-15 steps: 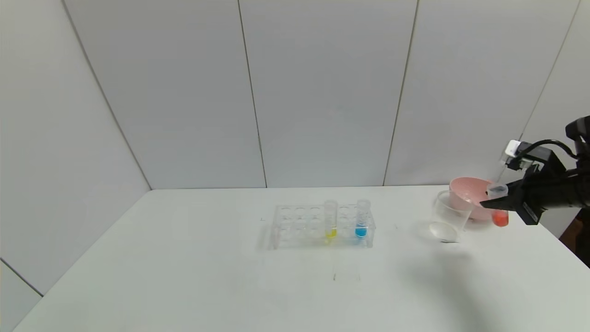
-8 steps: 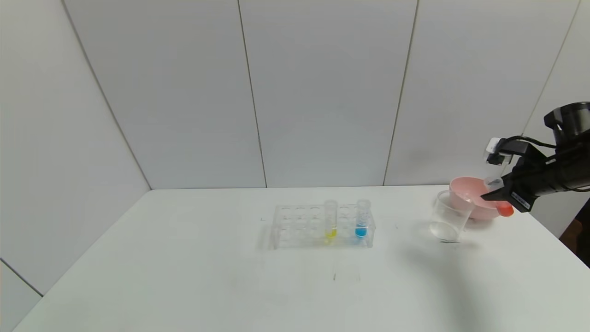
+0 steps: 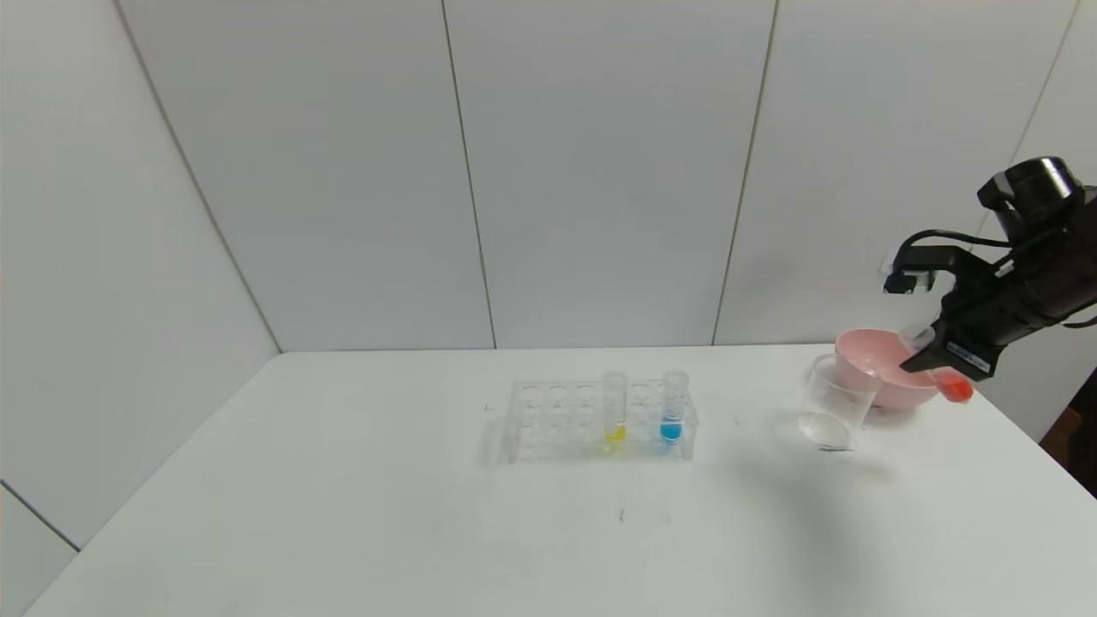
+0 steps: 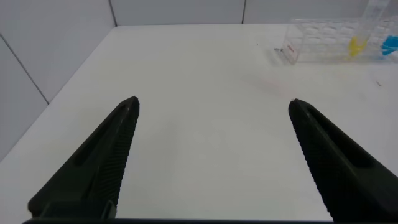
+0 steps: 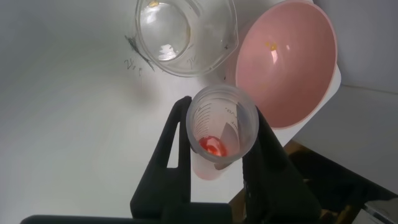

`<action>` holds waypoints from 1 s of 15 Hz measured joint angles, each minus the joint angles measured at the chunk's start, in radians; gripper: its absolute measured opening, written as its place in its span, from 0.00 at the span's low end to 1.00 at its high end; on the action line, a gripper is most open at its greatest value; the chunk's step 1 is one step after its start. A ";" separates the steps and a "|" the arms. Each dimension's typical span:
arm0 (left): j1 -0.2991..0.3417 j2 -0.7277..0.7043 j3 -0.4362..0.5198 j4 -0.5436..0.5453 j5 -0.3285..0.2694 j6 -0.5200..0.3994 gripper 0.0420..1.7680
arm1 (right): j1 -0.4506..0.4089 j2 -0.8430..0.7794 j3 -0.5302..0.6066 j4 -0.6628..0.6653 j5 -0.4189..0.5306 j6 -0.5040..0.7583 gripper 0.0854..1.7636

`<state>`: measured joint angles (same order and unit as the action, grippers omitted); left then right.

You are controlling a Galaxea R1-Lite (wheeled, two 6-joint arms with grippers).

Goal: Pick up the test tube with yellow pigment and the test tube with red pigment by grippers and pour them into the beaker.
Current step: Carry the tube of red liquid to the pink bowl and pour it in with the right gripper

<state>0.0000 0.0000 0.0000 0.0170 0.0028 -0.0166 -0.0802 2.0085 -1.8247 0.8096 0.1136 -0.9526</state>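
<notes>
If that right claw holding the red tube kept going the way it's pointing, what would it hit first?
Probably the beaker. The right gripper, clamped on the test tube with red pigment, points toward it, with the pink bowl just beside that line. Depth is unclear, so it might pass above the rim.

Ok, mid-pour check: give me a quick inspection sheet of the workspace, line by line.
Surface: white table, a few faint marks.
Job's things: red test tube tilted in the right gripper, mouth toward the beaker, liquid at its base; the beaker looks empty. Yellow test tube upright in the rack.
Clutter: blue test tube in the rack; pink bowl right behind the beaker.
Grippers: right shut on the red tube, above the bowl's side; left gripper open, over bare table.
Cables: black cable looped over the right arm.
Surroundings: grey wall panels.
</notes>
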 joint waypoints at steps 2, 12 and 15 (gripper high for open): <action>0.000 0.000 0.000 0.000 0.000 0.000 0.97 | 0.019 0.023 -0.097 0.096 -0.057 0.000 0.27; 0.000 0.000 0.000 0.000 0.000 0.000 0.97 | 0.100 0.101 -0.176 0.131 -0.203 -0.051 0.27; 0.000 0.000 0.000 0.000 0.000 0.000 0.97 | 0.107 0.109 -0.176 0.126 -0.271 -0.076 0.27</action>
<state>0.0000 0.0000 0.0000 0.0170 0.0028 -0.0166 0.0272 2.1177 -2.0002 0.9357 -0.1570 -1.0281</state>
